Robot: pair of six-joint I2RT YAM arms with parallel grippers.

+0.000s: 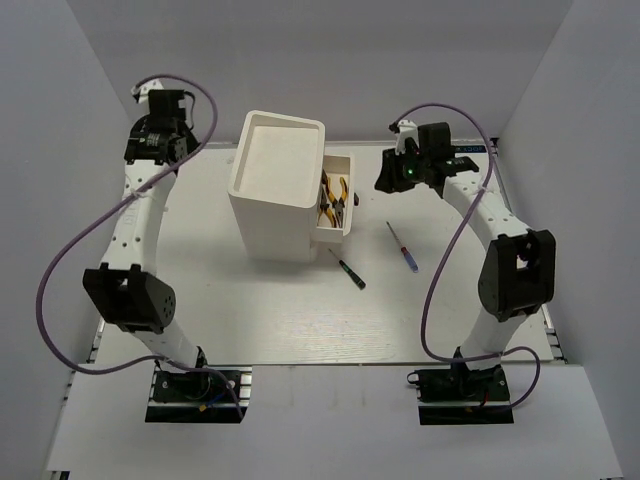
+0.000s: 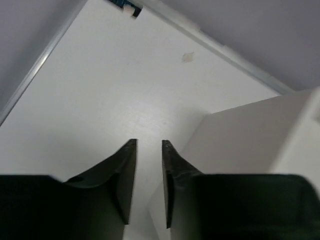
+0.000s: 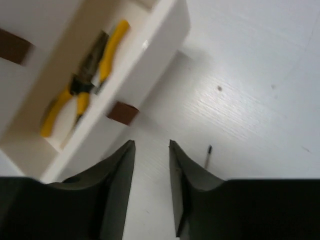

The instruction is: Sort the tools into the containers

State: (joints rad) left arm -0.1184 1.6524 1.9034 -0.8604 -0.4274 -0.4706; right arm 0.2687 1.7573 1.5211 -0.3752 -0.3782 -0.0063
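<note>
- The white surface point(image 1: 270, 310) filled mid-frame, with plain white walls point(image 1: 90, 60) enclosing it.
- The left pincer point(image 2: 149, 145) stood narrowly parted, empty.
- The right pincer point(image 3: 151, 145) stood narrowly parted, empty.

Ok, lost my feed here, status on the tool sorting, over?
Left gripper, right gripper part open, empty. Yellow pliers in the open drawer. Dark-green screwdriver, blue screwdriver loose on table. Nothing blocking them.

White arms point(image 1: 140, 215), black joints point(image 1: 130, 296), purple cables point(image 1: 39, 292)
</note>
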